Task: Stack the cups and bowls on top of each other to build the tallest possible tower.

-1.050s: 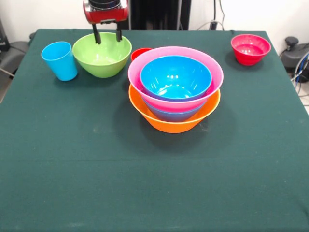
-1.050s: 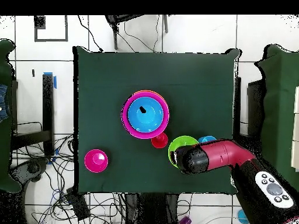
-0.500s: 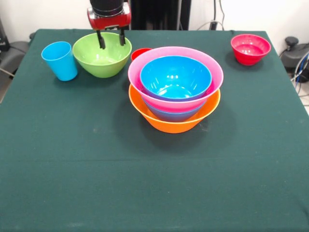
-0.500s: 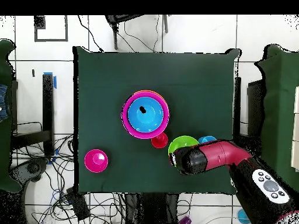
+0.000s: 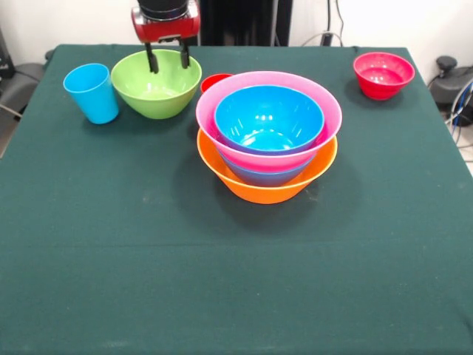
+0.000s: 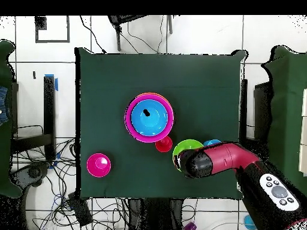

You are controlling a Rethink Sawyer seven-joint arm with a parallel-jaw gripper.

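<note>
A dark green cloth with a matte, faintly fuzzy weave covers the table (image 5: pixel 148 281). Near its middle stands the tower (image 5: pixel 267 137): a large glossy orange bowl (image 5: pixel 266 186) forms the base, a bluish-purple bowl (image 5: pixel 266 176) shows as a narrow curved band inside it, a wide pink bowl (image 5: pixel 268 118) with a smooth rolled rim sits on that, and a shiny blue bowl (image 5: pixel 269 118) nests on top, its inside catching bright highlights. From overhead the stack reads as concentric rings, blue inside pink (image 6: pixel 149 117).

Just behind the pink rim, only the top of a red cup (image 5: pixel 215 80) shows in the front view; overhead it is a small red circle (image 6: pixel 163 144) just beside the stack. To one side stands a lime green bowl (image 5: pixel 156 83), round and deep with a smooth plastic sheen, and near it a light blue cup (image 5: pixel 92 92), a tapered handleless tumbler standing upright. Well apart, near a far corner of the cloth, sits a small red bowl (image 5: pixel 383 74) with a glossy inside.

The gripper (image 5: pixel 168 58), a red housing with two thin dark fingers (image 5: pixel 152 59), hangs over the far rim of the lime green bowl. The fingers are spread apart with a clear gap and nothing between them; whether the tips touch the bowl cannot be told. Overhead, the rounded red and black arm (image 6: pixel 225 162) covers part of that bowl.
</note>
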